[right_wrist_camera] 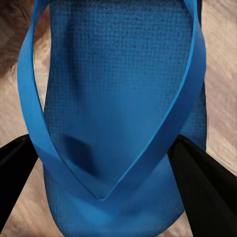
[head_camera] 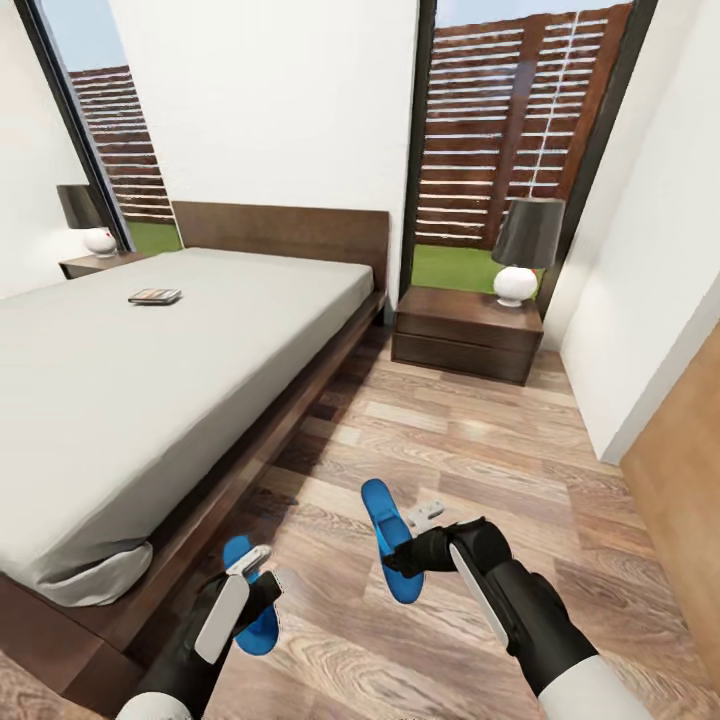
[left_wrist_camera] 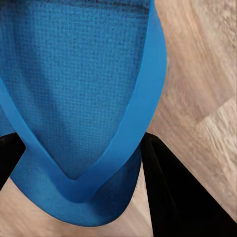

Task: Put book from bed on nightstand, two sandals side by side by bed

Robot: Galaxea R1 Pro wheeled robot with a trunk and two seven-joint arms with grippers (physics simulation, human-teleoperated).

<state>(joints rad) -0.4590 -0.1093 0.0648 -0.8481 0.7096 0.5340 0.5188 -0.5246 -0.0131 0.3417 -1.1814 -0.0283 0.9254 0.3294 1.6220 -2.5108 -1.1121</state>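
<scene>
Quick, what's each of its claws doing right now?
Left gripper: shut on the sandal nearer the bed.
Right gripper: shut on the other sandal.

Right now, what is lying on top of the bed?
Only the book lies on the bed, toward the headboard end; the rest of the mattress is bare. The space beneath the frame is hidden from view.

Black arms w/ white panels.

Left sandal partly behind left gripper
</scene>
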